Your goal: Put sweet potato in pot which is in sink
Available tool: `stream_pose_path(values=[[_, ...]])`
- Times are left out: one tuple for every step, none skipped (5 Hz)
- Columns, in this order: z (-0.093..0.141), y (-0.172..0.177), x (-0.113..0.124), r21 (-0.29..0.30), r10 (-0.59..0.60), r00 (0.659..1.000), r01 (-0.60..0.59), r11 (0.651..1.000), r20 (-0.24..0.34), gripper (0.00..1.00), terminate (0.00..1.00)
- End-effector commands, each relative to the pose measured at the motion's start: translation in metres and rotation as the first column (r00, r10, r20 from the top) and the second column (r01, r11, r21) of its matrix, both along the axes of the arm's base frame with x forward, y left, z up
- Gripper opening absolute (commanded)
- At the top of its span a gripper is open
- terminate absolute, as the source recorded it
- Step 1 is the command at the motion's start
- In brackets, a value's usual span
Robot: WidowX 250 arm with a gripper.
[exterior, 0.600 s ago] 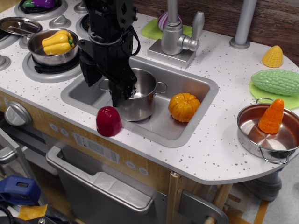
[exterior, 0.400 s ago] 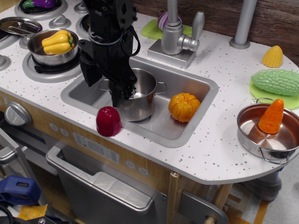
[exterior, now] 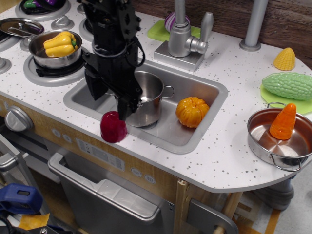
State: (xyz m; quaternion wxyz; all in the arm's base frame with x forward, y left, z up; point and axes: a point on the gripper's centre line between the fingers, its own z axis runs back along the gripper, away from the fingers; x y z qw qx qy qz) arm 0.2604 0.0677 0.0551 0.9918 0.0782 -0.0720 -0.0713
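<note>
Evidently nothing is potted: potato (exterior: 113, 126) is sitting at the pot's (exterior: 146, 97) seven o'clock; the released, empty pincer (exterior: 110, 99) is hovering above.

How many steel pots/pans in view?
3: pot in the sink, one holding the yellow pepper on the burner, pan holding the carrot, right. None seem hidden.
</note>
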Motion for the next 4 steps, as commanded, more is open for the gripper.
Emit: stream_pose_path(values=[[-0.006, 0.005, 0.004, -0.007, -0.007, 0.999, 0.007, 1.000, 0.049, 1.00, 0.00], [-0.012, 0.008, 0.006, -0.029, -0.014, 0.998, 0.016, 0.999, 0.063, 1.00, 0.00], [-0.020, 0.011, 0.006, -0.052, -0.016, 0.997, 0.021, 0.998, 0.078, 1.00, 0.00], [-0.032, 0.014, 0.005, -0.097, -0.014, 0.996, 0.023, 0.995, 0.093, 1.00, 0.00]])
